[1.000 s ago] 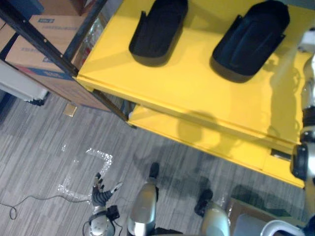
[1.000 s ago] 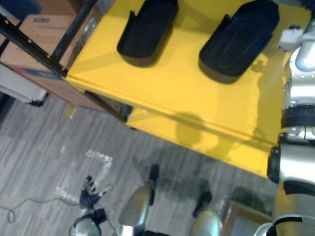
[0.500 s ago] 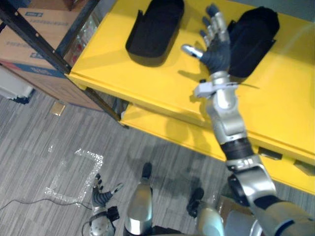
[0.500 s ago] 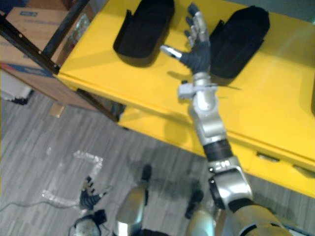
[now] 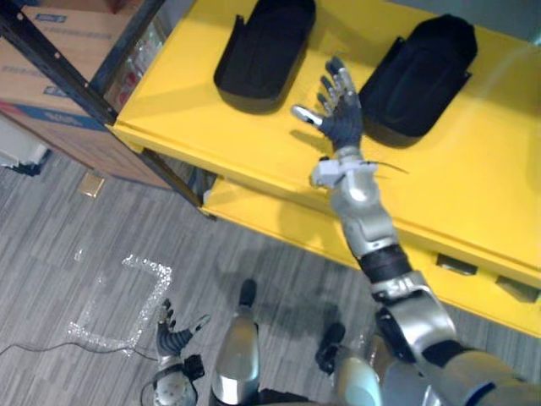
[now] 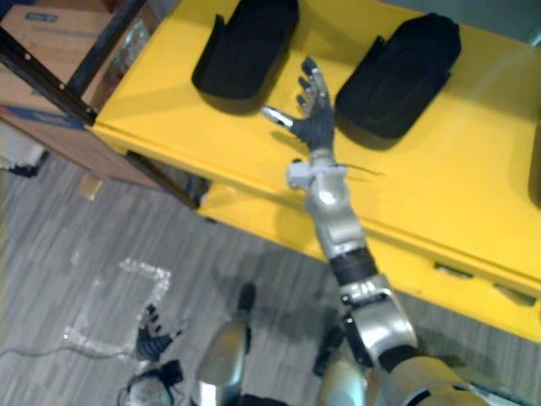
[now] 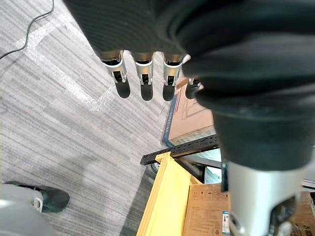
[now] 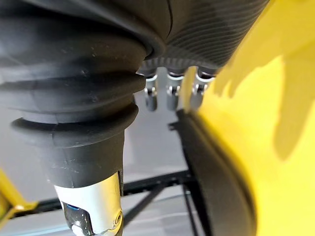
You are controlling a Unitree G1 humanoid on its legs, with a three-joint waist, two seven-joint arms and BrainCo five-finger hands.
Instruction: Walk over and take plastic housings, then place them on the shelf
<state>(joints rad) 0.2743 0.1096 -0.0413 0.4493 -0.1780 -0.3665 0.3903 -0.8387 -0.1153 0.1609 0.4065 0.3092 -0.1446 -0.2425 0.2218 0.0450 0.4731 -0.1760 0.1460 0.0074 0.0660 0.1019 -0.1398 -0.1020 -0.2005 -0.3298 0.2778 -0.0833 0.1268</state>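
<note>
Two black plastic housings lay well apart on the yellow shelf (image 5: 199, 114): the left housing (image 5: 264, 49) and the right housing (image 5: 420, 74). The right hand (image 5: 341, 120) hovered over the bare yellow between them, nearer the right housing, fingers spread, holding nothing. The left hand (image 5: 173, 332) hung low by the floor, fingers relaxed and empty, beside a taped outline (image 5: 156, 269). A black rack post (image 5: 61, 71) and cardboard boxes (image 5: 84, 25) stood at the shelf's left end

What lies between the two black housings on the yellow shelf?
The open right hand, reaching into the gap, with bare shelf around it; both eye views show it.
</note>
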